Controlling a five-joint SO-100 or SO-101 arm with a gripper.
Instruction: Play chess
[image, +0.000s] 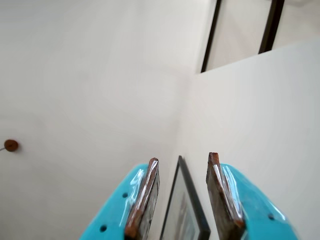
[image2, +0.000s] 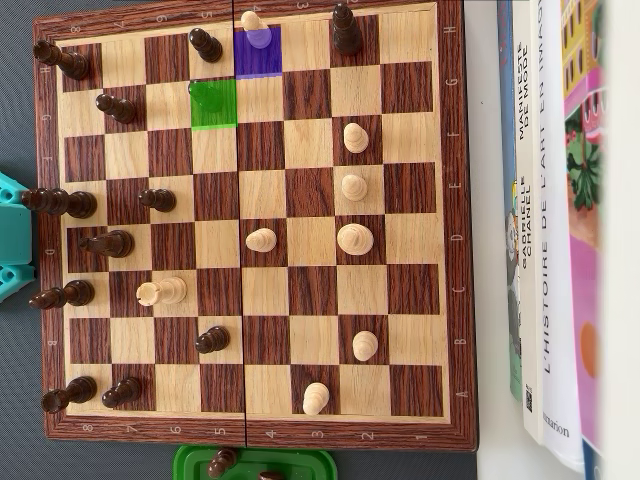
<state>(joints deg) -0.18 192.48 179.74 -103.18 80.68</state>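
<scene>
- The fingers (image: 184, 159) stand well apart in the wrist view, with only air between their brown pads. They hold nothing, and they point up and away at a pale wall (image: 90, 90) rather than down at the game. I take this for a raised rest pose that keeps the arm clear of the pieces.
- Between the fingers, farther off, the edge of a dark picture frame (image: 187, 200) leans against the wall. It has no part in the play.
- In the overhead view only a teal part of the arm (image2: 12, 235) shows, at the left edge, so the chessboard (image2: 455, 200) lies unobstructed on the desk (image2: 490, 300).
- A green tray (image2: 300, 465) sits just off the near edge of the board with dark pieces in it, probably as a place for captured men.
- On the board, light and dark pieces are scattered in a mid-game position.
- At the far edge a purple square (image2: 262, 62) is tinted under a light piece (image2: 254, 28). A green square (image2: 225, 115), diagonally next to it, is tinted under a dark piece (image2: 205, 93). These tints likely mark the move to be made, possibly a capture.
- Right of the board, books (image2: 545, 250) lie stacked, well clear of any reach.
</scene>
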